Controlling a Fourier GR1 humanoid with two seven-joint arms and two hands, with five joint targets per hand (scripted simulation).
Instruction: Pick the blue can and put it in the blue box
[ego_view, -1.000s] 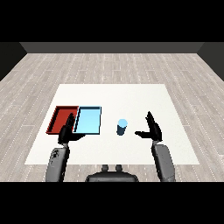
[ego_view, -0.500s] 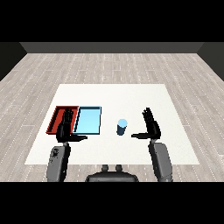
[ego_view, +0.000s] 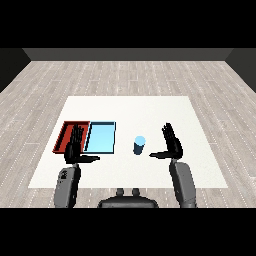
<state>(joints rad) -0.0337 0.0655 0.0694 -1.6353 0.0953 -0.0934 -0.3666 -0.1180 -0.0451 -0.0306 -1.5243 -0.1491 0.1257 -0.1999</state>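
As my right hand (ego_view: 173, 145) draws in from the wider position it occupied a second ago, its fingers stand straight and spread, thumb extended toward the blue can (ego_view: 139, 145), and they hold nothing. The can stands upright on the white table (ego_view: 150, 107), just off my thumb tip and not yet touched; a narrow gap shows between them. The narrowing of that gap over the last second suggests, in my judgement, that the approach is nearly done and the grasp itself is the step in hand: my fingers must next curl round the can before any lift. My left hand (ego_view: 75, 145) is likewise open, fingers straight and raised, thumb pointing inward; it hovers over the near edge of the red tray (ego_view: 66, 131) and has hardly shifted. The light blue tray (ego_view: 101, 137) lies just beyond my left thumb, touching the red tray along one side, and sits between my left hand and the can. The can is outside both trays, so the placing is wholly undone. Count: one blue can, one light blue tray, one red tray, one table, two hands. Nothing rests in either tray as far as I can see.
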